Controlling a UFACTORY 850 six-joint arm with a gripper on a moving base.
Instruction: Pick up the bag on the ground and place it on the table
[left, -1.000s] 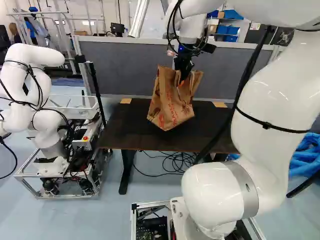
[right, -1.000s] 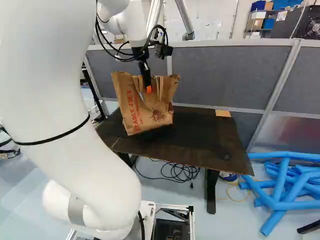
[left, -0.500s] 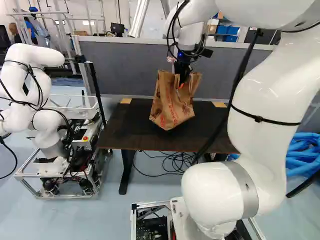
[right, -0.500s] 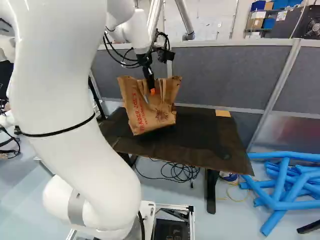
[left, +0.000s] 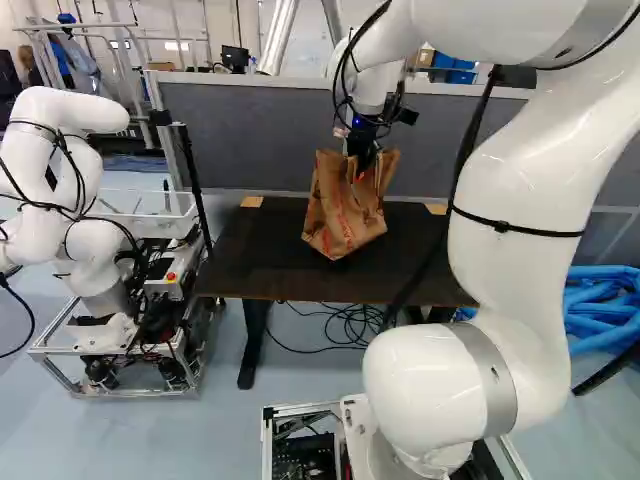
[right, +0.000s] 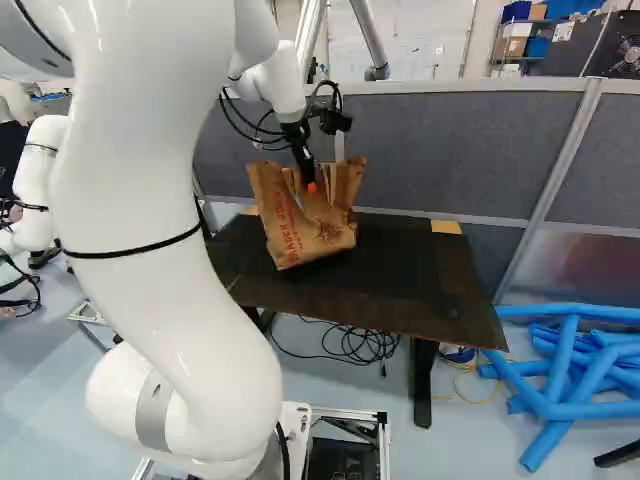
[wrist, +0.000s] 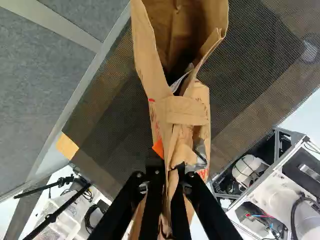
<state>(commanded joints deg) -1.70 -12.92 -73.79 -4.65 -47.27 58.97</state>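
**Brown bag (right: 285, 235) in my gripper (right: 311, 186), above the table (right: 430, 305)**

My two fingers (wrist: 155, 192) are drawn close together, pinching the bag's upper paper between them. It hangs tilted over the left part of the tabletop in the right base view, nearer than the grey partition (right: 450, 150); whether its bottom touches, I can't tell. Blue tubes (right: 565, 365) lie right of the table.

A dark-topped table (right: 400, 315) (tan patches (right: 446, 227) at both far corners)
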